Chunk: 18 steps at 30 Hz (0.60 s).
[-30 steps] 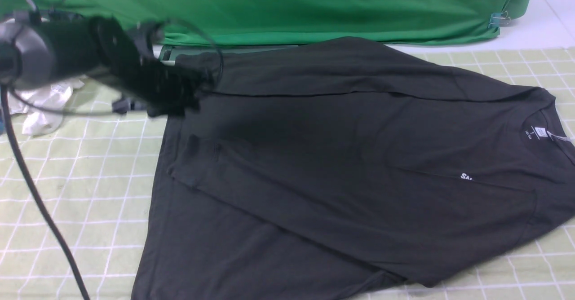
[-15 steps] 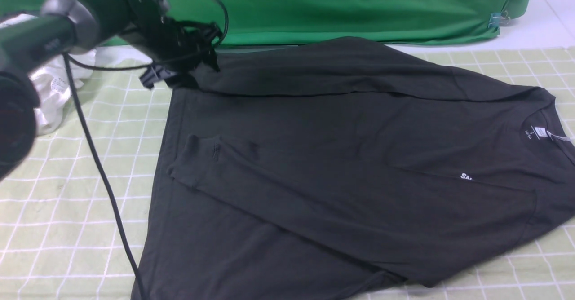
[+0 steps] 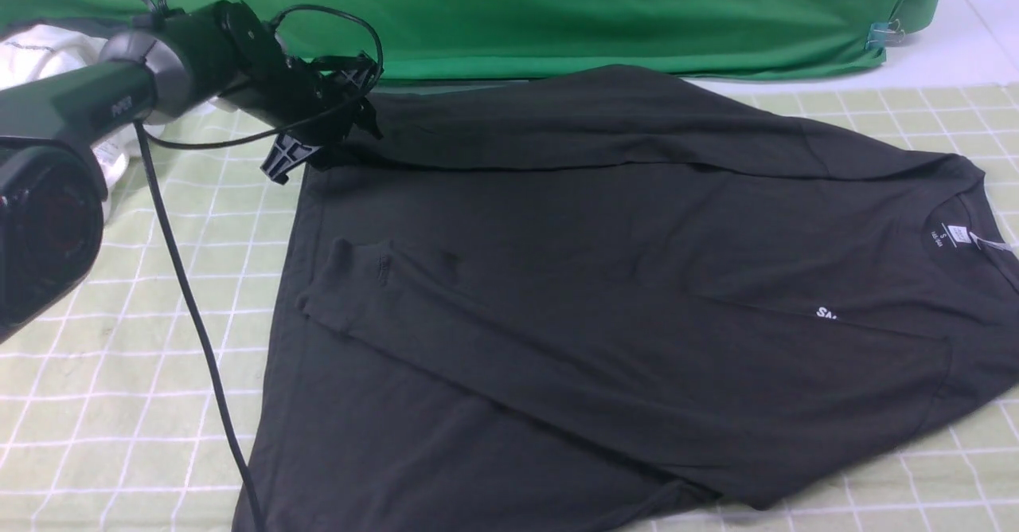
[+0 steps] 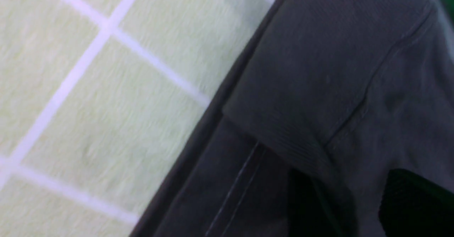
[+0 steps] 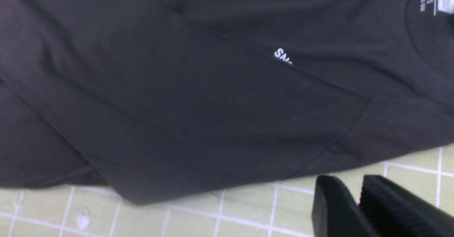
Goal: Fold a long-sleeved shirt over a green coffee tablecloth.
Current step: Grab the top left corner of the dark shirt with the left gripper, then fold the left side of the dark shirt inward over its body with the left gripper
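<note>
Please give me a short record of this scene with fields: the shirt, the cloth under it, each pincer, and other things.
shirt: long-sleeved shirt, dark, lying flat, one sleeve laid across the body
collar: toward the robot's right, white neck label showing
under it: green coffee tablecloth, pale green with a white grid
left pincer: at the shirt's far left corner, jaws apart over a sleeve cuff
right pincer: jaws almost together, empty, over the tablecloth beside the shirt's edge
behind: plain green fabric; white garment at far left

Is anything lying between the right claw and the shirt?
Nothing visible. In the right wrist view, only bare green coffee tablecloth separates the right claw from the edge of the long-sleeved shirt.
</note>
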Tool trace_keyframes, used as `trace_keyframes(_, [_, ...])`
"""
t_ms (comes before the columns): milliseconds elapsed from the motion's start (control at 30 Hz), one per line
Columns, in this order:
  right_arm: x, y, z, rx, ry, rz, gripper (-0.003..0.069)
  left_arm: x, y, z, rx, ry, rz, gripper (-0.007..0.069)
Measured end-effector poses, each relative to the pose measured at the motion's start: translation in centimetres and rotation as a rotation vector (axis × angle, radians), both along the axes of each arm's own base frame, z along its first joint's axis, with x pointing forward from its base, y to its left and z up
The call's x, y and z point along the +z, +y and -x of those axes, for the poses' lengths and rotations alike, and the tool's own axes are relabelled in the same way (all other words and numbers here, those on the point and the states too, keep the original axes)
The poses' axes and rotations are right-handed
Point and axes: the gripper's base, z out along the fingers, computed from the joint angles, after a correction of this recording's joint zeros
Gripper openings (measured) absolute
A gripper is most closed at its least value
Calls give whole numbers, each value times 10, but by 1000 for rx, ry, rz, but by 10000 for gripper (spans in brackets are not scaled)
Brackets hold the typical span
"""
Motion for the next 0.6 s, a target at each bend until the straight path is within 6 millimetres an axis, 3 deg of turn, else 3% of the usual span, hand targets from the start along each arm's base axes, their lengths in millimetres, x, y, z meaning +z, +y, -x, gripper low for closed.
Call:
trace_keyframes(100, [1,0,-1,-4,-9,-2,123,0,0,-1,14,-6,20,245])
trace_keyframes(333, [1,0,-2,-8,-26,-3,129,-8,0,0,0,19,20,57])
trace_keyframes(433, [2,0,-2,-9,-28,-3,133,-1,-2,1,-32,13,30,22])
trace_keyframes(533, [2,0,-3,-12,-41,-4,134,26,-5,6,-68,-19,52,22])
trace_keyframes(600, [3,0,-4,-13,-48,-4,136,59,-7,14,-102,-57,55,22])
